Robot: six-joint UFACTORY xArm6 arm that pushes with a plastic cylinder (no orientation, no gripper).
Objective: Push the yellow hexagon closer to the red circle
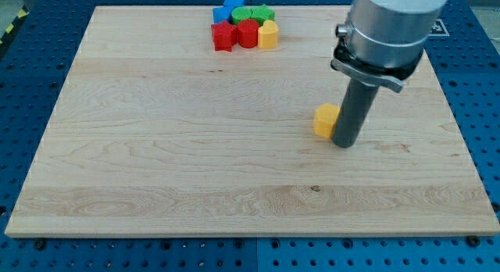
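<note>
The yellow hexagon (326, 120) lies on the wooden board, right of centre. My tip (344, 144) rests on the board right against the hexagon's right side, slightly below it. The red circle (248, 34) sits in a cluster of blocks at the view's top, far up and left of the hexagon. The rod hides part of the hexagon's right edge.
The cluster at the top holds a red star (223, 36), a yellow heart (268, 35), two green blocks (253, 15) and two blue blocks (230, 6). The wooden board (156, 147) lies on a blue perforated table (476, 108).
</note>
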